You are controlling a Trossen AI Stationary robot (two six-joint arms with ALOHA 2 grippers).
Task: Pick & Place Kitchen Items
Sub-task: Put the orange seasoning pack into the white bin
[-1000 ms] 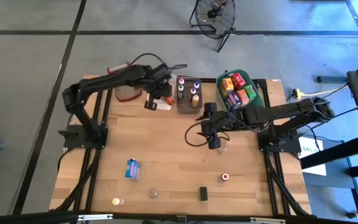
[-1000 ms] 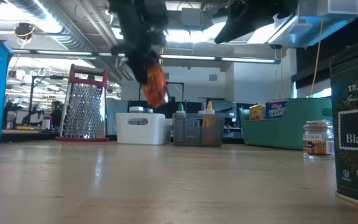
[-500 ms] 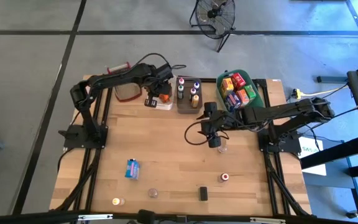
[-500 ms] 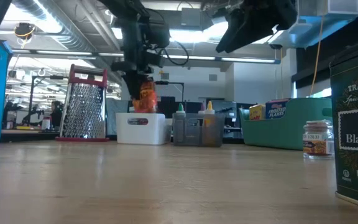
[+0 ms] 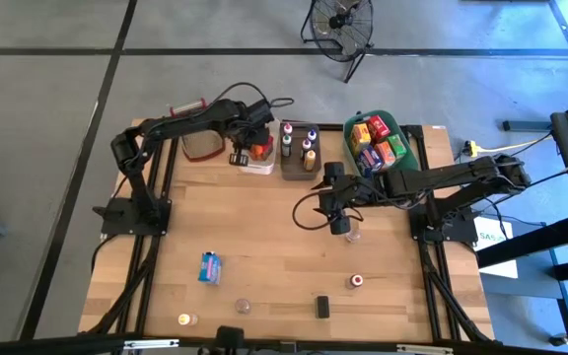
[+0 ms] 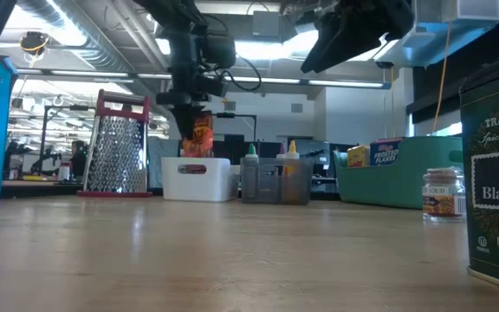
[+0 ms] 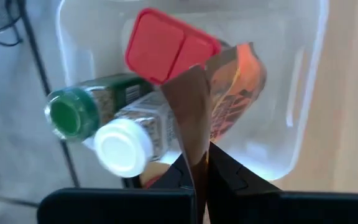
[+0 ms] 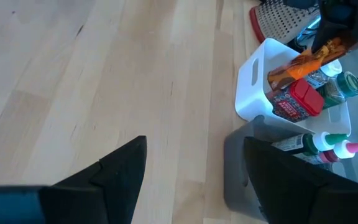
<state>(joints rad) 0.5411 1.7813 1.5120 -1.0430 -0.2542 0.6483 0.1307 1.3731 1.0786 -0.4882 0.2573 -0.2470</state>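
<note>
Orange packet [image 7: 232,99], label unreadable, pinched by left tool [image 7: 197,163] over white bin [image 7: 303,81], right tool [image 8: 191,168] spread.

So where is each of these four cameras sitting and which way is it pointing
High: overhead, straight down on the wooden table; both arms show.
Low: table height, looking level at the white plastic bin; arms enter from above.
Left wrist: above that bin, left gripper shut on an orange foil packet.
Right wrist: above bare table, right gripper open.
Shared: the bin and packet appear in all four views.
</note>
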